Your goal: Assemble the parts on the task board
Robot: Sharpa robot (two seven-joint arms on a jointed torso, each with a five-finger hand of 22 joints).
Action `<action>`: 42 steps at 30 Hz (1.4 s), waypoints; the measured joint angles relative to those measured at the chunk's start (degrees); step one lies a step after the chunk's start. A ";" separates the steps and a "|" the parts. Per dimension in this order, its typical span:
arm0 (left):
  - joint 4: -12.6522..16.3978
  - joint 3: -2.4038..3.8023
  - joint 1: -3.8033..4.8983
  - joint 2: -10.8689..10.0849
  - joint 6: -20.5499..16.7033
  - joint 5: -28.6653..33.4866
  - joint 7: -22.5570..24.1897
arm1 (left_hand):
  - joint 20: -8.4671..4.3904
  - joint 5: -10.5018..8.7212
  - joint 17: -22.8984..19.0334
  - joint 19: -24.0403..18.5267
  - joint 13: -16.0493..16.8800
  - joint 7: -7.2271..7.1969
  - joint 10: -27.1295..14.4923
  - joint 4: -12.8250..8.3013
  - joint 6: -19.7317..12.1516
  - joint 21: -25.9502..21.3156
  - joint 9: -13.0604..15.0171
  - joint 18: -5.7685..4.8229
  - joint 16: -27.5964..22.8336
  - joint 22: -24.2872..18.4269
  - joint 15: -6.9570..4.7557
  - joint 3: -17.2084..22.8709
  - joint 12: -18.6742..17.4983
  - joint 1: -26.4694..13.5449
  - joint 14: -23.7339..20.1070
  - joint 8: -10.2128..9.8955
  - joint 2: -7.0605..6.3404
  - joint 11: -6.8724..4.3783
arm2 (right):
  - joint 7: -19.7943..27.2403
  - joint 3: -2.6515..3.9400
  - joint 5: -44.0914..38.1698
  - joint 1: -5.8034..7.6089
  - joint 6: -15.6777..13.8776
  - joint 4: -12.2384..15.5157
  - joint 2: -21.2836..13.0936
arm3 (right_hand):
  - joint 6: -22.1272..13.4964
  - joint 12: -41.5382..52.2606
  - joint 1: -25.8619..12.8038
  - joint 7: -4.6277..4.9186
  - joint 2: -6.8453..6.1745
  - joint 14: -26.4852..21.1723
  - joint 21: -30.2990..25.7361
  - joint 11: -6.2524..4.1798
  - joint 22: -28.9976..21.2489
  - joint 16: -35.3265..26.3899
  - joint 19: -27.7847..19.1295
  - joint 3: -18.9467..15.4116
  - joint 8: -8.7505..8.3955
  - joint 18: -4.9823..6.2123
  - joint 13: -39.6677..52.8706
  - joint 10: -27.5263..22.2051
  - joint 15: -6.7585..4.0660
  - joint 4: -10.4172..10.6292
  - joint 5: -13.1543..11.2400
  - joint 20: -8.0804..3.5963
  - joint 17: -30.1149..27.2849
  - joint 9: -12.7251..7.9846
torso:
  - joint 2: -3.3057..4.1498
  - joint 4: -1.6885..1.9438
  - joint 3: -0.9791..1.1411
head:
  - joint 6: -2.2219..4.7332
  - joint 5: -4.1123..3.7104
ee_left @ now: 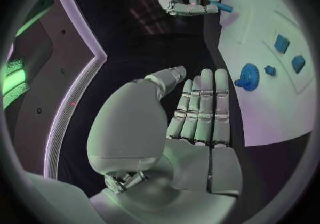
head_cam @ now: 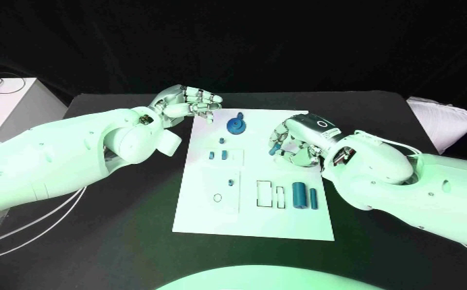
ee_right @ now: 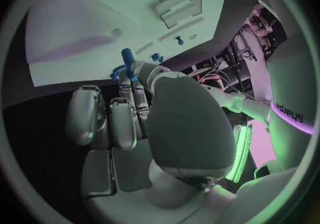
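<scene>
Right hand (head_cam: 295,143) pinches blue peg (head_cam: 277,147) above task board (head_cam: 255,217)

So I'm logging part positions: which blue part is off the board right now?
The small blue peg pinched in the right hand; the gear and the other blue parts rest on the task board.

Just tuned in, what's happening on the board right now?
The right robot hand holds a small blue cylindrical peg above the white task board. The left robot hand hovers open at the board's far left corner, holding nothing. A blue round gear sits on the board nearby, with other small blue parts near the front.
</scene>
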 measured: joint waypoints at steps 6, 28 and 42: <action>-0.21 0.00 0.00 0.33 0.00 0.02 0.00 | 0.00 0.00 0.00 0.00 0.00 0.00 0.00 0.00 0.00 0.00 0.00 0.00 0.00 0.00 0.00 0.00 0.00 0.00 0.00 0.00 0.00 0.00 | 0.20 0.16 1.02 0.34 -1.35 2.28 0.43 | -0.13 -0.35 -0.23 -0.13 -0.07 0.00 0.00 0.06 0.00 0.00 0.00 0.31 0.25 0.01 0.01 0.06 0.00 -0.31 -0.01 0.00 0.00 0.00 | 0.01 0.00 -0.07 | 0.10 0.43; -0.85 -0.04 -0.01 1.68 0.40 0.09 0.00 | 0.00 0.00 -0.04 0.00 -0.05 0.00 0.00 0.00 0.00 -0.22 0.00 0.00 0.00 -0.05 0.00 0.00 0.00 0.00 0.00 0.00 0.00 0.00 | 3.93 -0.99 7.07 -5.56 -1.08 -0.97 14.27 | -0.96 -1.09 -1.51 -0.09 -0.29 0.00 -1.00 0.21 0.04 0.00 -0.01 1.15 0.80 0.13 1.23 0.21 0.01 -1.18 -0.34 0.00 -0.61 2.53 | 0.10 -0.05 -0.08 | -0.34 2.42; -0.83 -0.04 -0.01 1.68 0.51 0.10 -0.05 | 0.00 0.00 -0.04 0.00 -0.05 0.00 0.00 0.00 0.00 -0.22 0.00 0.00 0.00 -0.10 0.00 0.00 0.00 0.00 0.00 0.00 0.00 0.00 | 4.57 -1.53 7.31 -6.62 0.00 -3.37 15.65 | -1.32 -1.16 -1.87 -0.15 -0.35 0.00 -1.00 0.21 0.03 0.00 -0.01 1.30 1.03 0.13 1.31 0.21 0.01 -1.36 -0.46 0.01 -0.69 4.15 | 0.08 -0.10 0.02 | -0.97 3.03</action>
